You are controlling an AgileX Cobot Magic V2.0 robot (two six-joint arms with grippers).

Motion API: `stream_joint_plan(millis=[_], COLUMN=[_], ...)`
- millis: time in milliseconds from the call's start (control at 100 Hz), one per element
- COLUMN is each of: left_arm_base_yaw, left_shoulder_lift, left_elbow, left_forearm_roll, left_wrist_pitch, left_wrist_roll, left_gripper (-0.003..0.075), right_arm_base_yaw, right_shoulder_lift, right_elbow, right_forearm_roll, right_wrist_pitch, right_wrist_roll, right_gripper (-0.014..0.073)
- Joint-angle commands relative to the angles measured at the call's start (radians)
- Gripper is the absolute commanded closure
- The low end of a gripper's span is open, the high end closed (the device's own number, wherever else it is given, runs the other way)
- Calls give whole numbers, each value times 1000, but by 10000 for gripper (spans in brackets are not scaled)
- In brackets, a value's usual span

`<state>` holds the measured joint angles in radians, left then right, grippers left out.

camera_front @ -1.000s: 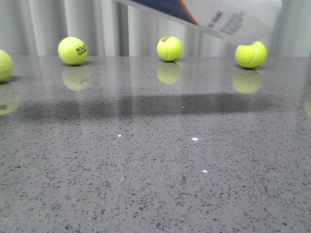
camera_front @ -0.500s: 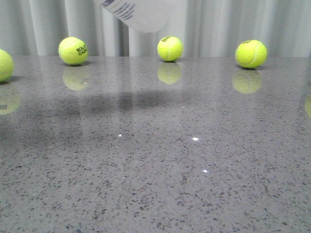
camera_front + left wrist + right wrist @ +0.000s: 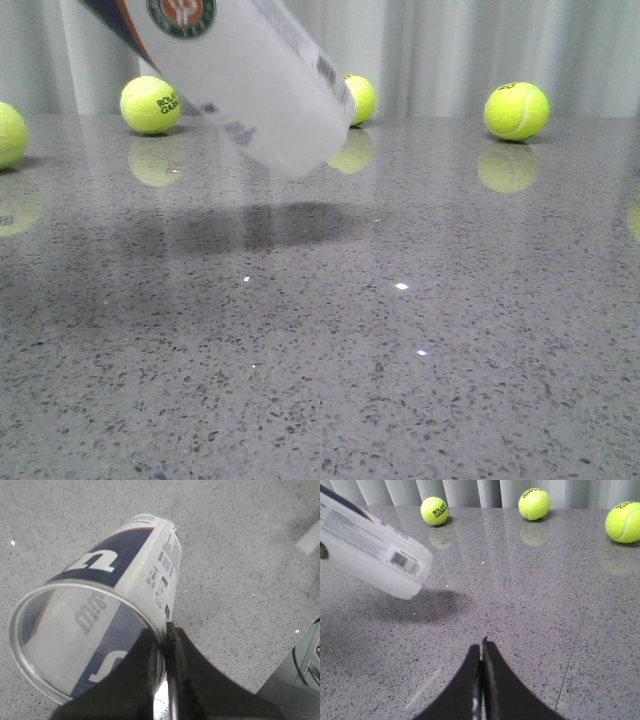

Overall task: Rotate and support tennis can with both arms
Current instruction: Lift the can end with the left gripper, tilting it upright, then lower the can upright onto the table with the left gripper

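Observation:
The tennis can point(image 3: 240, 75) hangs tilted in the air above the table, closed end down and toward the right in the front view, round logo showing at the top. In the left wrist view the tennis can point(image 3: 120, 575) shows its open silver rim toward the camera, and my left gripper point(image 3: 164, 640) is shut on that rim, one finger inside the wall and one outside. The right wrist view has the tennis can point(image 3: 370, 555) off to one side, well apart from my right gripper point(image 3: 481, 650), which is shut with nothing in it above the table. Neither gripper shows in the front view.
Yellow-green tennis balls lie along the back of the grey speckled table point(image 3: 400, 350): one at the far left edge point(image 3: 8, 133), one behind the can point(image 3: 150, 104), one half hidden by the can point(image 3: 360, 97), one at the right point(image 3: 516, 110). A grey curtain hangs behind.
The can has swung from upper right to upper left in the front view and dropped lower, its closed end now well into the picture. The balls have not moved.

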<state>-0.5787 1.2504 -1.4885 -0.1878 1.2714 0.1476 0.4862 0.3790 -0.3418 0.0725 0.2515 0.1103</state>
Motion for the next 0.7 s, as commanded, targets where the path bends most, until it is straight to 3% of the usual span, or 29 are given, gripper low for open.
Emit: stream_joint_plan(millis=[0,130,200,390,460,690], left_arm_base_yaw=[-9,-9,-9,-9,-9,-9], left_shoulder_lift=[4,22,24,56,89,247], left_elbow=[-30,-32,-33,-53,-79,-281], left_forearm_roll=[-11,-11,-16,-30,-40,-113], left_wrist_pitch=[4,4,4,1,-4,2], left_wrist_roll=[-8,-8,-8,-8,-8,-8], left_gripper=[741,733,682,402,337,332], right_arm_base_yaw=[-2,-2,-2,-2,-2,-2], right_shoulder_lift=[4,4,4,4,4,4], right_elbow=[-26,-26,-26,-26,-26,-26], right_forearm_roll=[-7,-7,-7,-7,-7,-7], right_wrist_pitch=[-75,-75,-75,-75,-75,-75], right_wrist_roll=[-2,-2,-2,-2,-2,-2], right_gripper=[651,651,651,651,651,651])
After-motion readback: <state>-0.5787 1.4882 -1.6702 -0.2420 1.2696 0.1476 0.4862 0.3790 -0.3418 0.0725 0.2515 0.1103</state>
